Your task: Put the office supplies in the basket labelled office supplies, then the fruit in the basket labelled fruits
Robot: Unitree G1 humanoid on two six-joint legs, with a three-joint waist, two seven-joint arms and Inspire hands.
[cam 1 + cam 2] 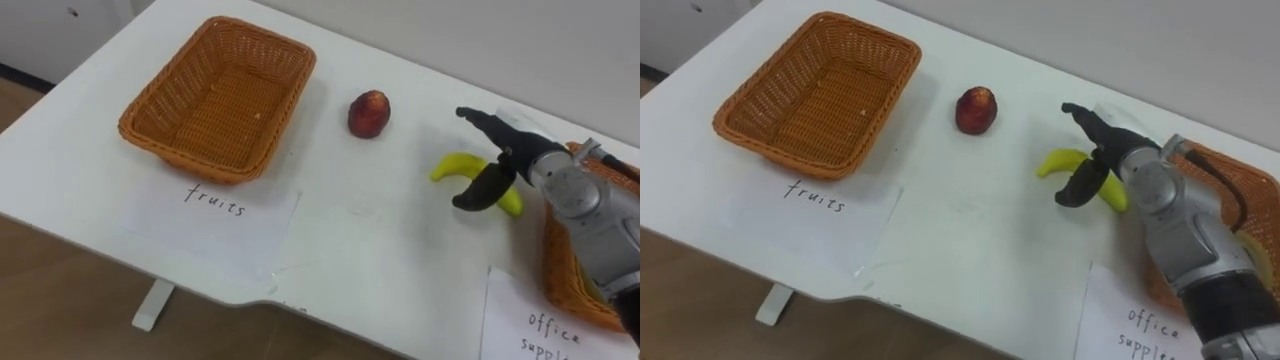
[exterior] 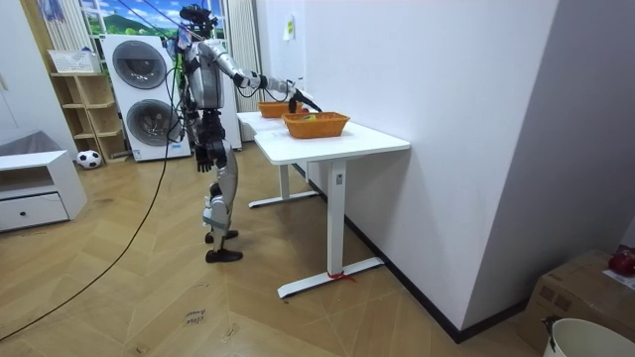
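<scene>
Banana (image 1: 449, 166) lies on the white tabletop (image 1: 360, 245), between the red fruit (image 1: 369, 114) and the right-hand wicker basket (image 1: 558, 265).

The right robot hand (image 1: 512, 150) is over the banana's middle, spread: fingers reach past it and the thumb hooks down on the near side. Contact cannot be confirmed. The left robot hand (image 2: 203, 159) hangs at the robot's side in the room view.

Step in hand, as judged: reaching to grasp the banana. The left wicker basket (image 1: 200, 163) is empty, so the fruit is still unsorted.

The next move calls for closing around the banana, lifting it clear, and carrying it across, past the red fruit, to the left basket.

Writing: a handwritten sheet (image 1: 215, 215) before the left basket reads "fruits". A second sheet (image 1: 530, 325) beside the right basket reads "office", with its second word cut off. No brand marks are visible.
</scene>
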